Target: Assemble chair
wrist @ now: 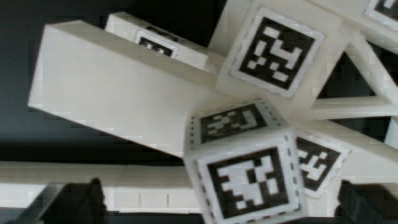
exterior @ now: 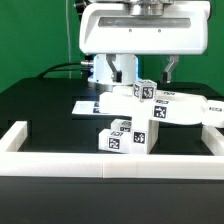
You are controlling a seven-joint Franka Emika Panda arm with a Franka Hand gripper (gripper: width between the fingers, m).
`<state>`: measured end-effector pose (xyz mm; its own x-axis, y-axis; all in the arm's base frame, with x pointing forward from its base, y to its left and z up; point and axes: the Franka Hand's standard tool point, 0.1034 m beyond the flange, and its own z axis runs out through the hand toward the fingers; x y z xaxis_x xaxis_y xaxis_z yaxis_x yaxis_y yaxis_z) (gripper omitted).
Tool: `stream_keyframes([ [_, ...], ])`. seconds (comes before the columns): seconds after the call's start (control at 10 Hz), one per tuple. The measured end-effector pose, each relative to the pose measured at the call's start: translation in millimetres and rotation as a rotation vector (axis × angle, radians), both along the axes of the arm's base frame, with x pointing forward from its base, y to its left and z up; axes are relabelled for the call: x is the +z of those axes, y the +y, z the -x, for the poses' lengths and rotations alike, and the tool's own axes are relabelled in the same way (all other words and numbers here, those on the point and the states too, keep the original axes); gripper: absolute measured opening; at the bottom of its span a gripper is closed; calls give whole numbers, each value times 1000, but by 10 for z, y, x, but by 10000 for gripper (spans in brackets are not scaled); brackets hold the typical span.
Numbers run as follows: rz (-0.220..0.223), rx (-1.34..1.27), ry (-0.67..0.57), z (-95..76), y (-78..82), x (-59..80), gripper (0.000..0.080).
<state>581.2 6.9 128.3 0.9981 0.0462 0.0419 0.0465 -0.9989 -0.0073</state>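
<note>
1. White is the colour of the low plastic wall [exterior: 100, 160] that runs along the near edge of the flat black table [exterior: 40, 110].
2. Just behind that wall, near the middle of the table, sits the chunky white plastic chair [exterior: 130, 115] with black-and-white square tags on its pieces.
3. A short square leg of the chair stands at the front, showing two tags.
4. A flat panel of the chair reaches out toward the table's edge on the exterior view's right.
5. One more tagged block sits at the top of the chair.
6. The robot's big white gripper [exterior: 145, 75] hangs right above that top block.
7. In the wrist view its two dark fingers [wrist: 79, 200] are far apart, with a tagged leg of the chair [wrist: 125, 80] between them.
8. I cannot tell if the fingers touch the leg.
9. Farther back, toward the exterior view's left, the thin flat white marker board [exterior: 92, 104] lies on the table.
10. A green wall [exterior: 30, 40] is behind it all.
</note>
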Motion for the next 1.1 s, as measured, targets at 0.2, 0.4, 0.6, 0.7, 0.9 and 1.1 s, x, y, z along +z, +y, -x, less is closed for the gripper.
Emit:
stream_keyframes([
  [0.2, 0, -3, 0, -1, -5, 1, 439],
  [0.4, 0, -4, -2, -8, -11, 8, 257],
  [0.6, 0, -19, -4, -14, -20, 14, 122],
  [0.7, 0, -26, -5, -16, -25, 16, 26],
  [0.9, -4, -112, -4, -18, -25, 17, 8],
  [1.1, -6, -173, -4, -17, -27, 17, 11],
])
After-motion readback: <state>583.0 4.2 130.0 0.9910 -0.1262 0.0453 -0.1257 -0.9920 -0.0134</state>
